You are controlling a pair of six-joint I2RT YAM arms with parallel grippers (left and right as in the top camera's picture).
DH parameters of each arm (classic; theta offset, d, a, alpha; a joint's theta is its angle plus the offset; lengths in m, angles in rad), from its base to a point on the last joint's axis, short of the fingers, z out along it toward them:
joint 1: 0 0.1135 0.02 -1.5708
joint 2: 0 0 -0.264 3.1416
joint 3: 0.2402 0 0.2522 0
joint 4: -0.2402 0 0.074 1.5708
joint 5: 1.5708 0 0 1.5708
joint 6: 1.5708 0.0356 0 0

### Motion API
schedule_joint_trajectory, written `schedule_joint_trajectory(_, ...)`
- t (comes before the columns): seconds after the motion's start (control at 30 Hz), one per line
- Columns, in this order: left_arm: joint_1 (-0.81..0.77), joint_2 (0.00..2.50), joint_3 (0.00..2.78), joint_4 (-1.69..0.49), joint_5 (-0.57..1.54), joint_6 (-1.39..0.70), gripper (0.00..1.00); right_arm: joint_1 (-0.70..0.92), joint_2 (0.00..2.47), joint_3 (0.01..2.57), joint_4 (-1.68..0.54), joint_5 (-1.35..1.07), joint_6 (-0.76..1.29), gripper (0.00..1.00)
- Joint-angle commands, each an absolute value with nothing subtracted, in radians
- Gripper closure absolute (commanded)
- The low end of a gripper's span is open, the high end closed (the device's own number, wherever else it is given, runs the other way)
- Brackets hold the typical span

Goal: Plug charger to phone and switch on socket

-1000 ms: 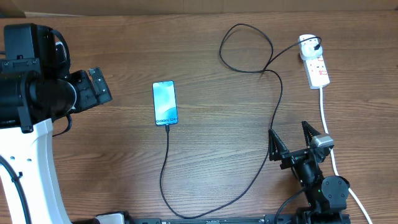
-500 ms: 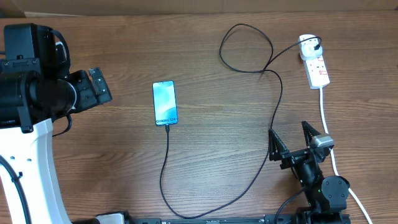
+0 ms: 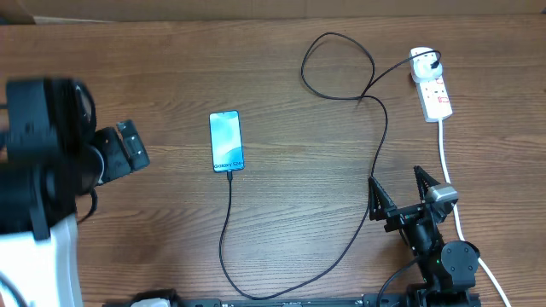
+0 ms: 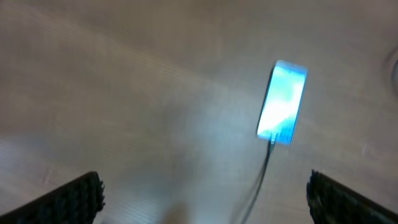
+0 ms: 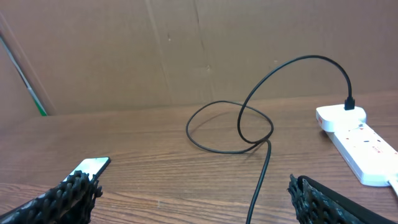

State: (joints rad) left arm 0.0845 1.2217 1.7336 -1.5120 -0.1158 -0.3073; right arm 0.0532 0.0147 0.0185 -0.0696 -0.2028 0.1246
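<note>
The left gripper (image 3: 135, 145) hangs released and empty in the overhead view, and it is the 1 thing that has changed. Half a second ago it sat sharp and a little higher in the picture; now the whole left arm is smeared with motion and has slid down and outward, away from the phone (image 3: 226, 141). The phone lies to that gripper's right, well apart. Its long axis runs straight away from the robot, with the text end and port facing the robot. The charger (image 3: 386, 128) meets that near end, so the plugging step looks done and the arm seems to be pulling clear, though I cannot tell how firmly the tip is seated. The right gripper (image 3: 395, 177) has not moved, and its 2 fingers are spread wide on nothing. The socket (image 3: 435, 95) lies ahead of it and slightly to its right, lengthwise away from the robot, with the wall plug (image 3: 435, 60) at its far rounded end. In the left wrist view, blurred, the left gripper (image 4: 204, 180) is splayed to both edges. The phone (image 4: 283, 102) glows ahead and to the right, the charger (image 4: 264, 168) trailing from its nearer end. In the right wrist view the right gripper (image 5: 186, 183) is equally parted. The phone (image 5: 90, 167) is ahead-left, the charger (image 5: 305, 58) arches to the wall plug (image 5: 349, 104), and the socket (image 5: 360, 140) is ahead-right. Switching it on is what remains, and its switch position is unreadable.
</note>
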Motion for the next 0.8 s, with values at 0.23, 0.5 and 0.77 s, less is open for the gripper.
schedule_joint_trajectory(0.23,0.085,0.772,1.095,-0.748,0.151,-0.013,0.01,0.057,0.003,0.008,-0.065,-0.203,0.130,0.00)
schedule_joint_trajectory(0.5,0.084,0.506,0.627,-0.226,0.265,0.030,0.01,0.057,0.003,0.008,-0.065,-0.203,0.130,0.00)
schedule_joint_trajectory(0.77,0.084,0.300,0.291,0.067,0.247,0.088,0.01,0.057,0.003,0.008,-0.065,-0.203,0.130,0.00)
